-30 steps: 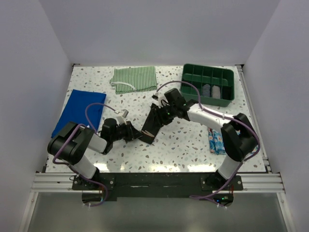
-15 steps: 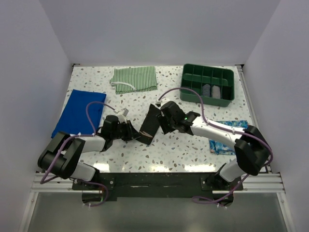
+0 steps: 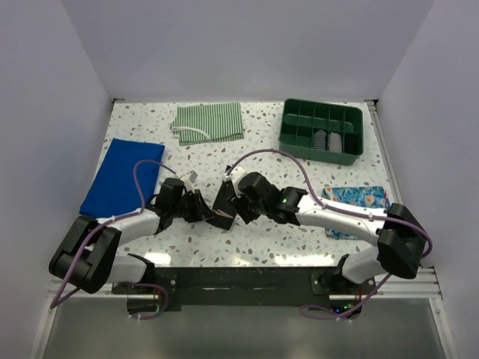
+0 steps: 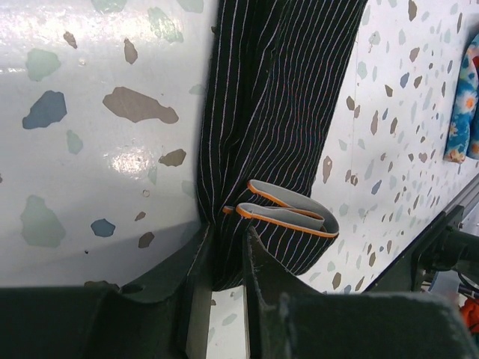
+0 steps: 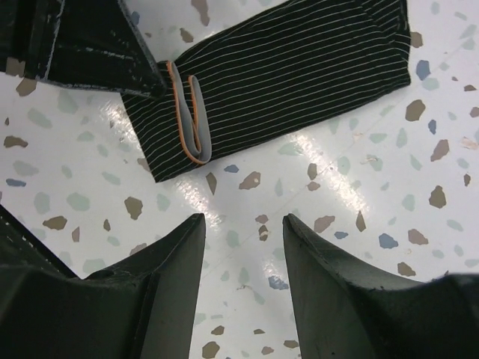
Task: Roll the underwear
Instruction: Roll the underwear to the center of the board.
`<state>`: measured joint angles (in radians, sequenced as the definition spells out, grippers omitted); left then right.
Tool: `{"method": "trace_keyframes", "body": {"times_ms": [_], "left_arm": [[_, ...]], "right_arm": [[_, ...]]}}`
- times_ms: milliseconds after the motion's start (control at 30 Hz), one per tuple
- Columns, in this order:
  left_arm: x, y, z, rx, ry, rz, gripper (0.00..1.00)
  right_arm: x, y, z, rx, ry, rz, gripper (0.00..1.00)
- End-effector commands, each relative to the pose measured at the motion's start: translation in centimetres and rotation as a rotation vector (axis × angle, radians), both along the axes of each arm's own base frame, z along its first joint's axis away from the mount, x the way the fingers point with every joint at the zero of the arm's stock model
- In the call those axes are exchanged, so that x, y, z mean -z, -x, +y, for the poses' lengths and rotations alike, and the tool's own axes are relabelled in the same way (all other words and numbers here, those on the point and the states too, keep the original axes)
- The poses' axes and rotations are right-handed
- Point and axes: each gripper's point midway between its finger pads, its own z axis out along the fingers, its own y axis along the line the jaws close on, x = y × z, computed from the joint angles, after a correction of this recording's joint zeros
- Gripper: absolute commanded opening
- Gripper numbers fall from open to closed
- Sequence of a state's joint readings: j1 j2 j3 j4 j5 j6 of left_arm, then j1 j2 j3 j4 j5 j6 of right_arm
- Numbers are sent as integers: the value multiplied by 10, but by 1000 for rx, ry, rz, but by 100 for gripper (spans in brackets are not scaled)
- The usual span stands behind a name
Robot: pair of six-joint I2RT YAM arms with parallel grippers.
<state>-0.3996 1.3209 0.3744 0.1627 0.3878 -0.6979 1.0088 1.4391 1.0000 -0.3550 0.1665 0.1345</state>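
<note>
The underwear (image 3: 222,200) is a black pinstriped garment with a grey, orange-edged waistband (image 5: 187,112), and it lies folded into a long strip on the speckled table. My left gripper (image 4: 224,235) is shut on its near end right beside the folded waistband (image 4: 288,217); from above, this gripper (image 3: 207,209) is at the strip's left side. My right gripper (image 5: 243,218) hangs open over bare table just short of the underwear (image 5: 299,67), with nothing between its fingers. In the top view, it (image 3: 233,207) sits close to the strip's right side.
A green-and-white striped cloth (image 3: 208,122) lies at the back. A blue cloth (image 3: 122,174) lies on the left. A green compartment tray (image 3: 322,149) with rolled items stands at the back right. A blue floral cloth (image 3: 355,202) lies on the right, behind my right forearm.
My right arm has swung toward the near edge and left, and its jaws now stand apart from the underwear. The black strip now lies lower. The left gripper keeps its hold.
</note>
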Motion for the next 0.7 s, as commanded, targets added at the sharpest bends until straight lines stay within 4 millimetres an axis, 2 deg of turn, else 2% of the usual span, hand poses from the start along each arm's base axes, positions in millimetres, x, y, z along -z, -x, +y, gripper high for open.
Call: {"method": "trace_keyframes", "body": {"times_ms": [0, 300, 667], "left_arm": [[18, 19, 15, -15, -94, 110, 0], [20, 20, 22, -5, -164, 156, 0], [19, 21, 25, 0, -197, 183, 0]], "right_arm": [[2, -7, 1, 8, 53, -35, 50], [5, 25, 22, -165, 162, -122, 51], [10, 41, 37, -253, 169, -140, 51]]}}
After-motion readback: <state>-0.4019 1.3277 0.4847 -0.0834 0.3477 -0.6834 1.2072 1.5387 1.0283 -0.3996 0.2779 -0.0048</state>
